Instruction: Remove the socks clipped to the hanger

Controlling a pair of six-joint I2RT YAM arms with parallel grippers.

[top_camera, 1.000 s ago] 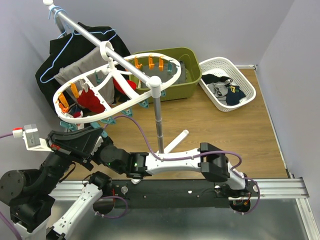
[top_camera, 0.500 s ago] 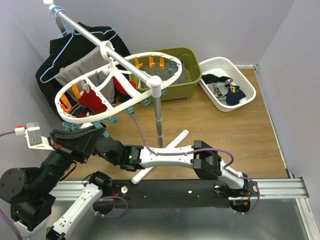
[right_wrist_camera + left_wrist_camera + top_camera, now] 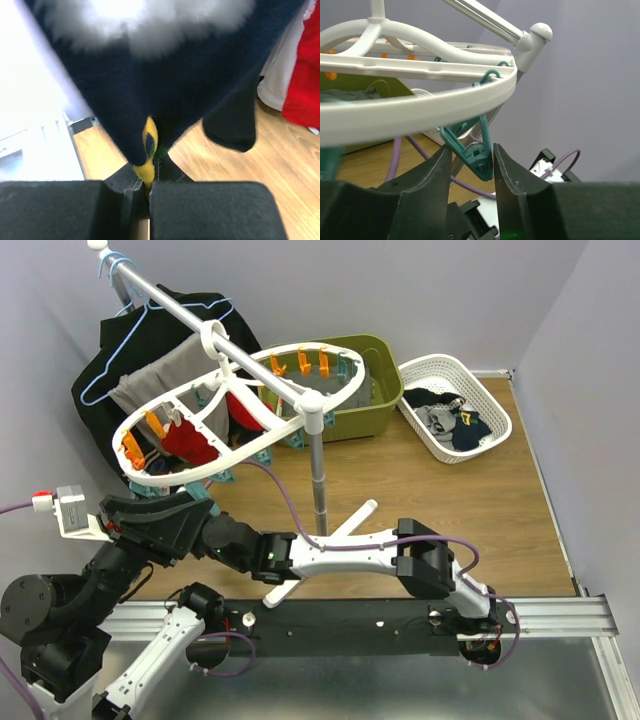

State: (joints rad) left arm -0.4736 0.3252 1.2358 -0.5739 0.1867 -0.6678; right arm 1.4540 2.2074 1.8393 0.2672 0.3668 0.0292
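A navy sock hangs under the hanger, its yellow-marked tip pinched in the closed jaws of the right gripper, likely to tug it free; the left gripper sets narrow jaws astride a teal peg, probably to spring it, though I cannot tell whether they squeeze

Hanger on rail, socks beneath, bin behind, basket right

The hanger is gleaming as smooth white plastic, and its teal peg is showing duller moulded plastic. The navy sock is looking fuzzy, matt, knitted. The floor is showing satin wood grain, the pole shining like metal.
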